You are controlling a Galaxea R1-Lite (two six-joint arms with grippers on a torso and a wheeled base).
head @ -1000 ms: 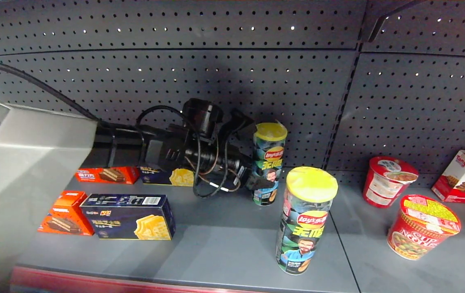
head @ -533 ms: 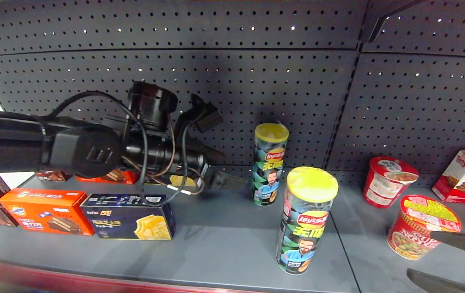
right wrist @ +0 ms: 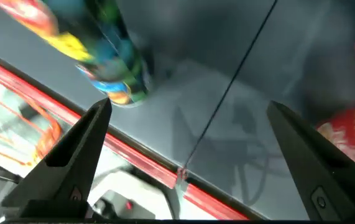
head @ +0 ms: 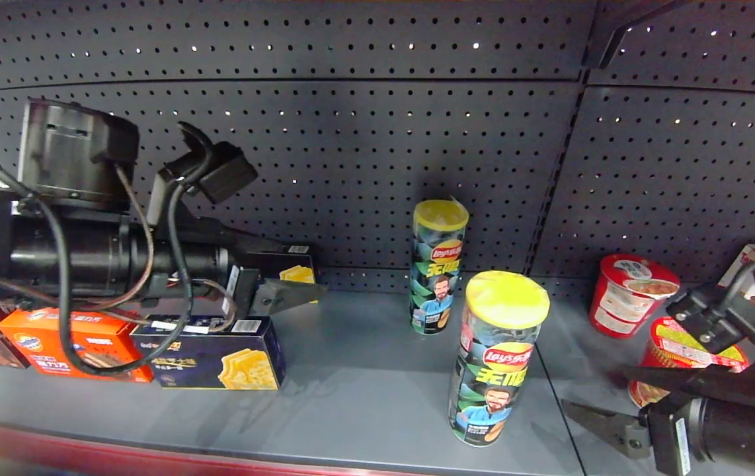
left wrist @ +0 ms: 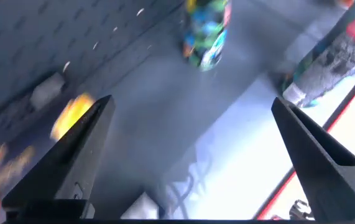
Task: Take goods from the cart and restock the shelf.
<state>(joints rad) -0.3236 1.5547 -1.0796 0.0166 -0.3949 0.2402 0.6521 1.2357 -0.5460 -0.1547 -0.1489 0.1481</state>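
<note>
Chip can (head: 498, 357) is standing on the shelf (head: 364, 396) just ahead of my right gripper (head: 592, 393), which is hanging spread and empty. It is looking light, slick and crushable, so I'm favouring a gentle mid-body grip.

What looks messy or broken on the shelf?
Nothing is spilled or knocked over. The rear chip can and front chip can stand upright. The back noodle cup seems to lean, though that may be the camera's angle.
</note>
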